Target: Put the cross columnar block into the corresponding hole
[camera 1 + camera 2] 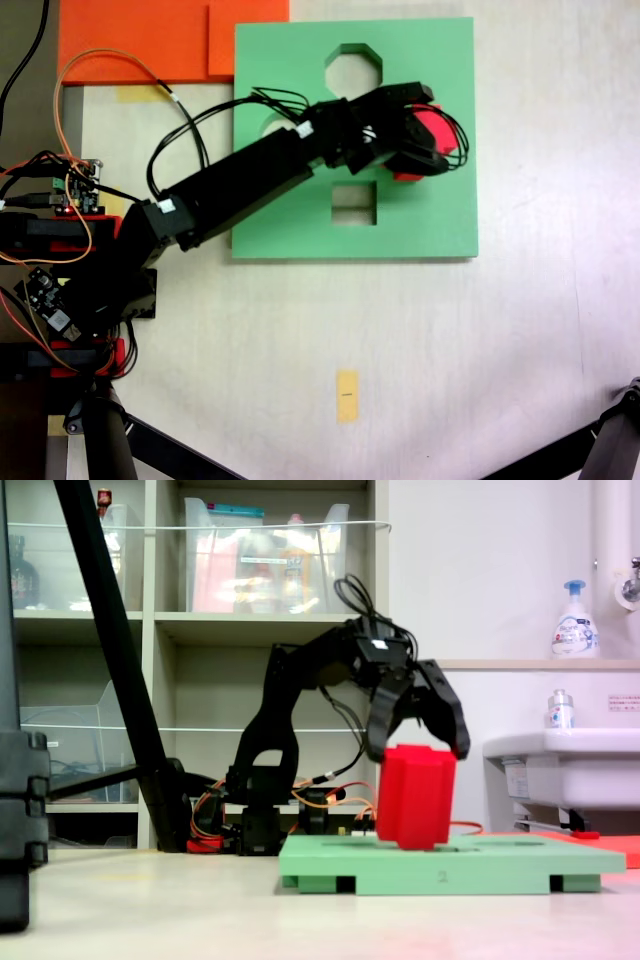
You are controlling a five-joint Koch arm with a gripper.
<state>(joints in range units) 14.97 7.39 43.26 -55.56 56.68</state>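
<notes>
Nearest in the second exterior view, the red block (415,795) stands on the green board (500,865), long axis near vertical and leaning slightly, its base touching the top. Above it the pincer (418,748) straddles its upper end, jaws spread; whether they grip it I cannot tell.

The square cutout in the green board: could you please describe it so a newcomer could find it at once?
Start from the green foam board on the pale table. In the first exterior view, the square cutout lies near the board's lower edge, just below the black arm. Unlike the octagonal cutout near the upper edge, it has four straight sides and is fully uncovered.
</notes>
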